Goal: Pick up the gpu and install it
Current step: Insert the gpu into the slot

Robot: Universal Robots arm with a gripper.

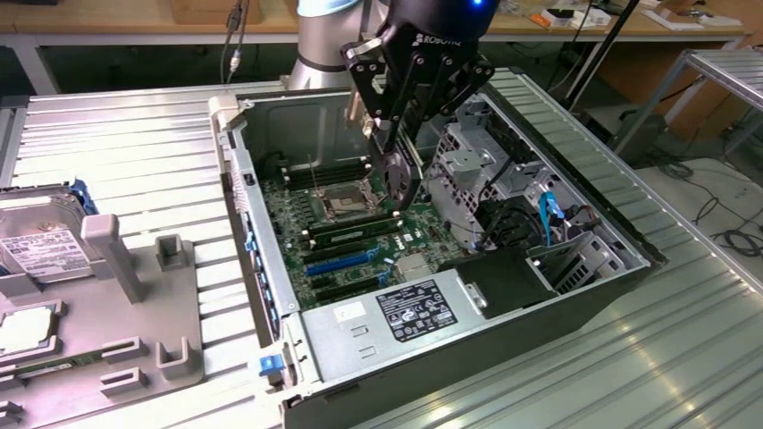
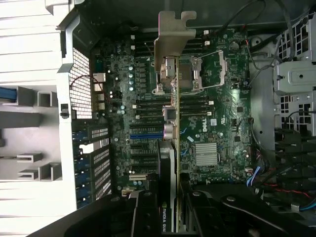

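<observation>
One NVIDIA gpu [image 2: 167,163] (in ROBOTIQ end effector [image 1: 399,147]).

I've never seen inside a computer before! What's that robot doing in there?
A robot arm is working over an open computer case. Its end effector is shut on the gpu, a thin card. It holds the card on edge above the green motherboard, close to the processor socket. The card is not plugged into a slot yet. A hard drive lies outside the case, at the exterior view's left.
</observation>
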